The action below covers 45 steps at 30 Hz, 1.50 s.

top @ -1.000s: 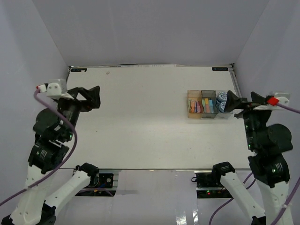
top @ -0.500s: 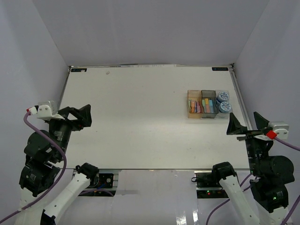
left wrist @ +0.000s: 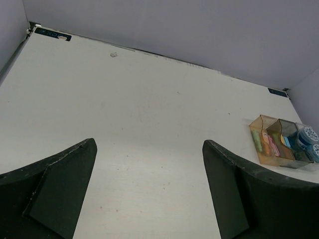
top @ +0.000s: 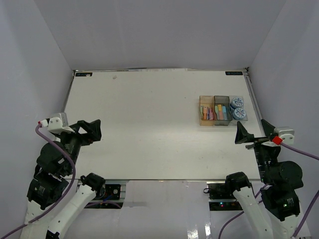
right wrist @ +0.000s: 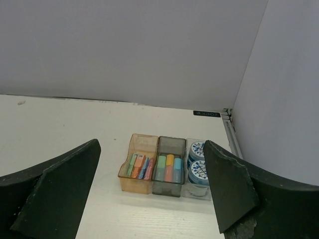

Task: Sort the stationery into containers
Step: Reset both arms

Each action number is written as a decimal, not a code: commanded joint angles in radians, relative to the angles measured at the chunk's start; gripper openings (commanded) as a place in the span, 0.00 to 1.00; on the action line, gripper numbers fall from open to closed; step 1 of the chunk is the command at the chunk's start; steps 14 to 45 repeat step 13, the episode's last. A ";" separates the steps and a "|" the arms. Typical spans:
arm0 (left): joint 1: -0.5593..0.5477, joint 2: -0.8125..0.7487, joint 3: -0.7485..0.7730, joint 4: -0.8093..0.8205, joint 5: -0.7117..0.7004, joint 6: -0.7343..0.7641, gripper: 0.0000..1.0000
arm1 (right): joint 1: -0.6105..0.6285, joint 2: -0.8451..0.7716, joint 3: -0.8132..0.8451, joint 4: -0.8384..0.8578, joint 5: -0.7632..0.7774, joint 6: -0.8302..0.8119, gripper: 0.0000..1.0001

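Right wrist: sticks (right wrist: 169,163) distinct, unlike top | left claw (left wrist: 148,144), right claw (right wrist: 152,144) apart

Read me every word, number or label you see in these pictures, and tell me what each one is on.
Nothing here can be read clearly.
Dark label at the far left corner of the table: light print, too small to read.
Dark label at the far right corner: print blurred, unreadable.
Lids of the two round tubs: blue-and-white pattern only, no lettering that I can make out.
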 commanded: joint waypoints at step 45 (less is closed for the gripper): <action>0.006 0.050 -0.053 0.028 0.049 -0.035 0.98 | 0.000 -0.002 -0.022 0.081 -0.044 -0.013 0.90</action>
